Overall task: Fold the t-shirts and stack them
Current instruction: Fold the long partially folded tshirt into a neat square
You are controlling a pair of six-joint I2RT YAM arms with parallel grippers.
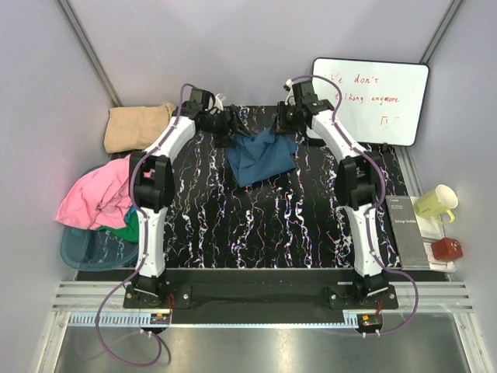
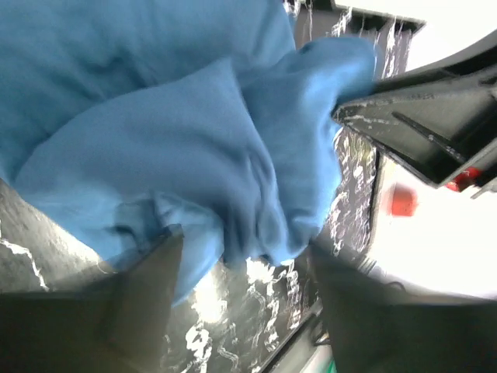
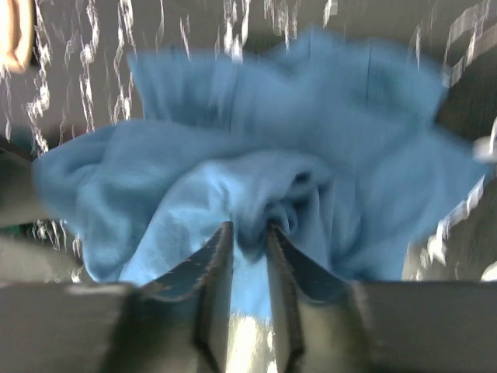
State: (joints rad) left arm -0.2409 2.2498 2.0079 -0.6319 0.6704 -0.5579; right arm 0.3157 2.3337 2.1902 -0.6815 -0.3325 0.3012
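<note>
The dark teal-blue t-shirt [image 1: 262, 155] lies bunched on the black marbled table [image 1: 256, 225] at the back centre. My left gripper [image 1: 231, 128] is at its left edge, and in the left wrist view [image 2: 245, 268] its jaws stand wide apart with a hanging fold of the shirt [image 2: 178, 132] between them. My right gripper [image 1: 284, 122] is at the shirt's back right edge. In the right wrist view [image 3: 248, 233] it is slightly open at a fold of the shirt [image 3: 295, 148]. The tan-beige t-shirt [image 1: 137, 127] lies folded at the back left.
A pink shirt [image 1: 101, 194] and a green one [image 1: 128, 227] hang over a teal basin [image 1: 78, 249] at the left. A whiteboard [image 1: 373, 101] leans at the back right. A yellow-green mug [image 1: 436, 203], a dark box [image 1: 408, 229] and a small red object [image 1: 447, 249] sit at the right edge.
</note>
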